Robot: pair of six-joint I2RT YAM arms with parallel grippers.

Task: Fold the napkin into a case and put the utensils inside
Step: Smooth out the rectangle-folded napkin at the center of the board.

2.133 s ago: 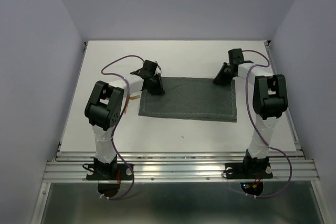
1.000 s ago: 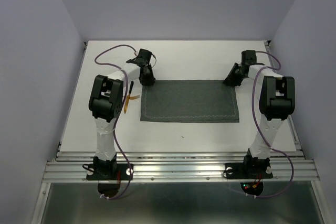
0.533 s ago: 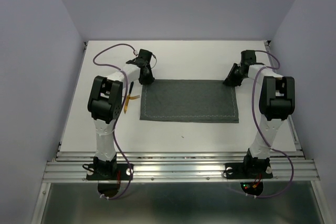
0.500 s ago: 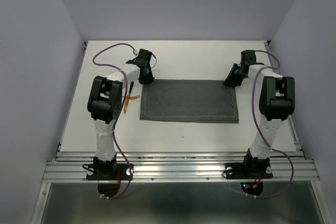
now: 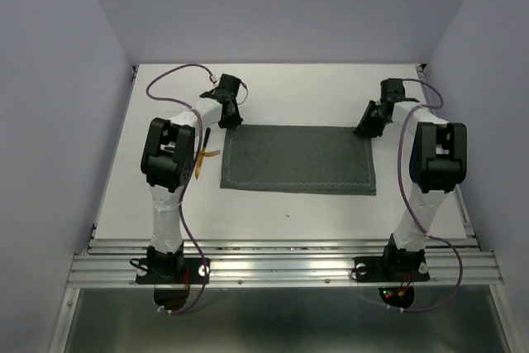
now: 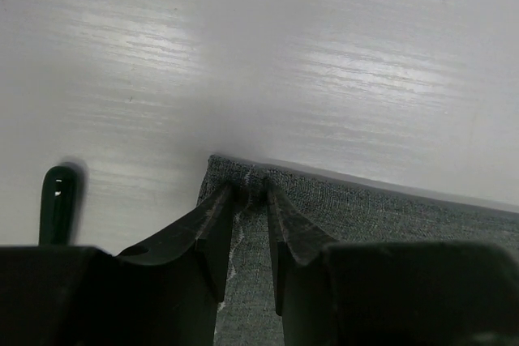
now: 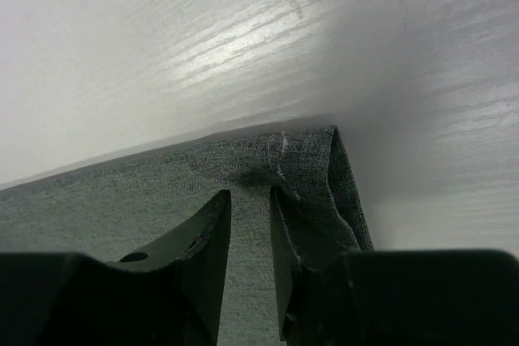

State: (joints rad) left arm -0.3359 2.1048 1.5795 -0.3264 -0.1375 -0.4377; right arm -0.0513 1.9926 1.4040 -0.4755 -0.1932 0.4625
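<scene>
Grey-green napkin (image 5: 297, 159), arms (image 5: 169, 159) outstretched: left fingers (image 6: 211, 224) part open at a far corner, right fingers (image 7: 203, 232) narrow, hold unclear.

The napkin (image 5: 297, 159) is laid flat on the table (image 5: 331, 88), a dark grey-green rectangle, longer from left to right. A thin light stitched line is seen along its hem. At its far right corner the cloth is rumpled and a doubled edge is slightly raised. The utensils (image 5: 211, 154), thin and gold-coloured, with a dark green handle (image 6: 58, 204), are laid just beside its left edge.
</scene>
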